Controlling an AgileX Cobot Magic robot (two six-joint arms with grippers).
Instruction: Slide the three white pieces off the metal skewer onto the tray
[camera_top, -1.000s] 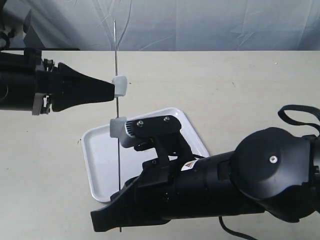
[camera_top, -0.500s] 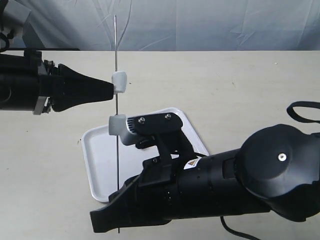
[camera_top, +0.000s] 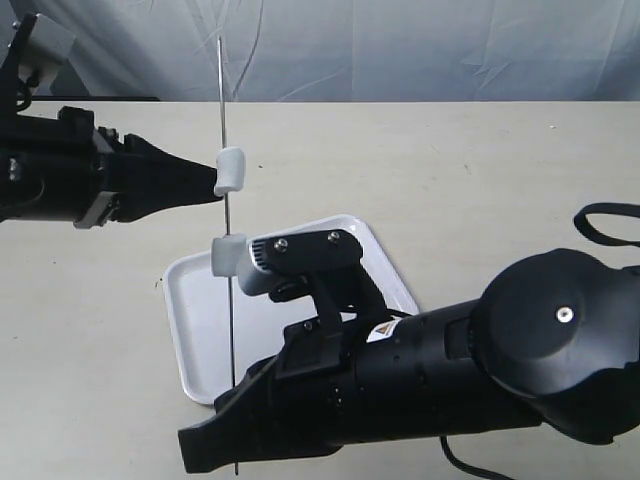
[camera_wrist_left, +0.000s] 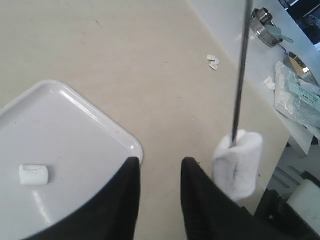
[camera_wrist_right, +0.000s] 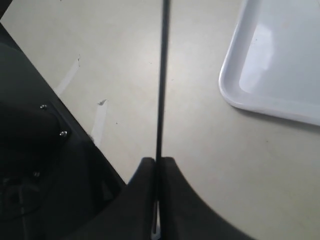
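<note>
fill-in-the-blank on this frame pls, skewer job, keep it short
1. Fingers of the ____ gripper clamp the metal skewer.
2. ____ white pieces sit on the skewer.
3. The tray holds ____ white piece.
4. The left gripper is ____.
Missing: right; two; one; open.

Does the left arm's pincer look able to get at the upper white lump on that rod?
Probably yes: the left pincer sits right beside the upper white piece, nothing between them.
</note>
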